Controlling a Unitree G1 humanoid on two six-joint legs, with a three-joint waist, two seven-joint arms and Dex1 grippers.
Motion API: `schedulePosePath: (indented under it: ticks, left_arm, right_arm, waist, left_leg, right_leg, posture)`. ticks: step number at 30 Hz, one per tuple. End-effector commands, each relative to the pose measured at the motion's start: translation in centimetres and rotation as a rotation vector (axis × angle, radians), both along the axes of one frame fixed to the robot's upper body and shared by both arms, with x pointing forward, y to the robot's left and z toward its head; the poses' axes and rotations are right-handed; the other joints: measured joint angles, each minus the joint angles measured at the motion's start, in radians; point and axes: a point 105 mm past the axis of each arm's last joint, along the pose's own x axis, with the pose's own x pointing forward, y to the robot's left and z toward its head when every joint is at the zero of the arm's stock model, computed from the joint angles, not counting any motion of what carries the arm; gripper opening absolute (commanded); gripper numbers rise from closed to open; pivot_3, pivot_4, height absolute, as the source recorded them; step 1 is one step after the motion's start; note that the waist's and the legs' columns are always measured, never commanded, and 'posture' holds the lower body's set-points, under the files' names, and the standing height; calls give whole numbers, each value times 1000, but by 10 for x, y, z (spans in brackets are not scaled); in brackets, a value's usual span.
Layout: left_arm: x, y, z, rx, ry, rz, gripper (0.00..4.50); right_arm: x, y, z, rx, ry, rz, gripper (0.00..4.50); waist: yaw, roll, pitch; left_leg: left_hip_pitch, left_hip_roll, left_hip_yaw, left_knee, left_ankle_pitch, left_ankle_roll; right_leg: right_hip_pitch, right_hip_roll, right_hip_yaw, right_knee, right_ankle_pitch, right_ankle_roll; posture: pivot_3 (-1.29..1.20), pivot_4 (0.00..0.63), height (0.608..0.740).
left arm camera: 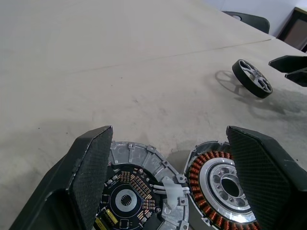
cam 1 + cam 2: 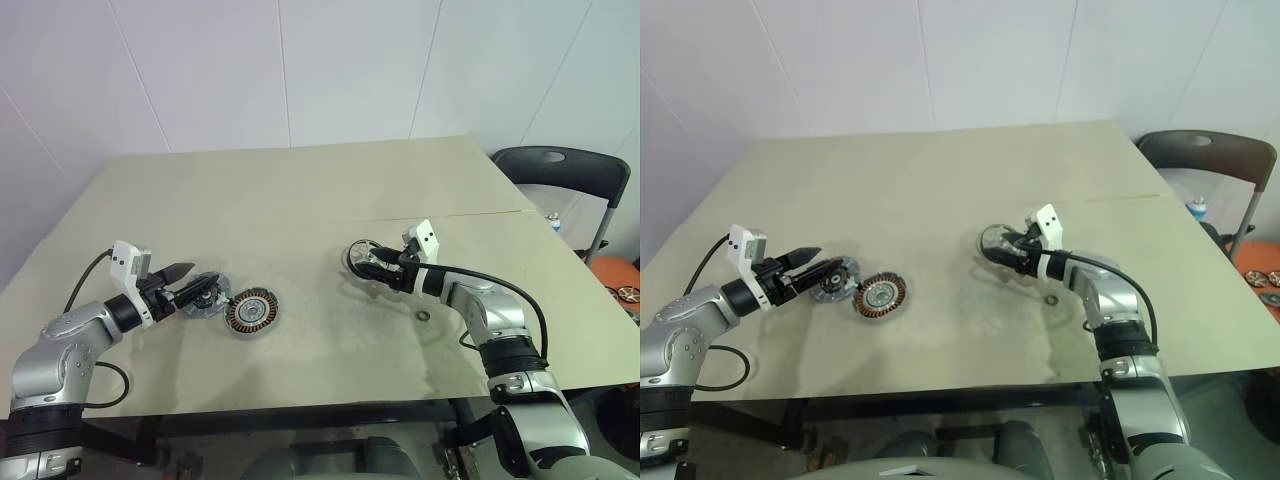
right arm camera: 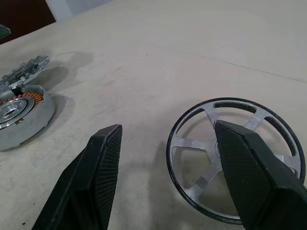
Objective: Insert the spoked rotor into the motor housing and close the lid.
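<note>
here the rotor [image 3: 235, 158] stands upright on the table's [image 2: 300, 190] right side, partly behind one finger of the right gripper [image 3: 168, 177], whose jaws are spread. at left, the left gripper [image 1: 175, 165] gapes, empty, over lid [image 1: 139, 191] and housing [image 1: 220, 182].

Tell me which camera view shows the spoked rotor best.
The right wrist view: the spoked rotor stands close up on the table, its dark rim and pale spokes plain, partly behind one finger. The left wrist view shows it small and far off; the eye views mostly hide it behind the right gripper.
</note>
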Motion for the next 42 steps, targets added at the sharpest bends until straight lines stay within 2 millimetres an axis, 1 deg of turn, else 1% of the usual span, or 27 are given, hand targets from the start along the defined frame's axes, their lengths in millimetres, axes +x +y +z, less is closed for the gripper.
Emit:
schedulePosePath:
  ticks: [1, 23, 25, 26, 28, 30, 34, 37, 39, 42]
  left_arm:
    - [2, 2, 15, 17, -50, -4, 4030]
    - [2, 0, 14, 8, -44, -11, 4030]
    - [2, -1, 14, 8, -44, -12, 4030]
    - [2, 0, 14, 8, -44, -12, 4030]
    - [3, 0, 14, 10, -44, -12, 4030]
    - [3, 0, 15, 11, -46, -12, 4030]
    - [5, 1, 17, 13, -52, -8, 4030]
    - [3, 2, 18, 12, -54, -4, 4030]
    - [1, 3, 16, 12, -49, 0, 4030]
    - [0, 2, 13, 11, -43, 1, 4030]
  right_arm:
    - [4, 2, 16, 1, -63, 14, 3162]
    - [3, 3, 17, -10, -74, 34, 3162]
    - [0, 11, 22, -25, -94, 80, 3162]
    - [-2, 18, 27, -22, -107, 115, 3162]
    - [-7, 35, 40, -17, -139, 201, 3162]
    - [-9, 46, 53, -9, -166, 265, 3162]
    - [-5, 54, 64, -32, -198, 320, 3162]
    - [-11, 67, 71, -46, -217, 411, 3162]
    - [-16, 83, 75, -64, -245, 495, 3162]
    - [-28, 116, 81, -118, -313, 666, 3162]
  waist:
    - [0, 0, 0]
    - [0, 0, 0]
    - [0, 0, 0]
    - [-1, 0, 0]
    - [-2, 0, 0]
    - [-3, 0, 0]
    - [1, -1, -1]
    - [2, -2, -1]
    - [0, -2, -1]
    - [-11, -2, -1]
  left_leg:
    - [0, 0, 0, 0, 0, 0]
    - [0, 0, 0, 0, 0, 0]
    - [0, 0, 0, 0, 0, 0]
    - [0, 0, 0, 0, 0, 0]
    - [0, 0, 0, 0, 0, 0]
    - [0, 0, 1, 0, 0, 0]
    - [0, 0, 1, 1, 0, 0]
    - [0, 0, 1, 1, 0, 0]
    - [0, 0, 1, 1, 0, 0]
    - [0, 1, 2, 0, 0, 1]
  right_leg:
    - [0, 0, 0, 0, 0, 0]
    - [0, 0, 0, 0, 0, 0]
    - [0, 0, 0, 0, 0, 0]
    - [0, 0, 0, 0, 0, 0]
    - [0, 0, 0, 0, 0, 0]
    - [-1, 0, 0, 0, 0, 0]
    - [0, 1, 0, 1, 0, 0]
    - [0, 1, 0, 0, 0, 1]
    - [0, 0, 0, 0, 0, 1]
    - [-2, 1, 2, 0, 1, 1]
  posture:
    - [0, 0, 740]
    - [0, 0, 740]
    - [0, 0, 740]
    - [0, 0, 740]
    - [0, 0, 740]
    - [0, 0, 740]
    - [0, 0, 740]
    - [0, 0, 740]
    - [0, 0, 740]
    - [0, 0, 740]
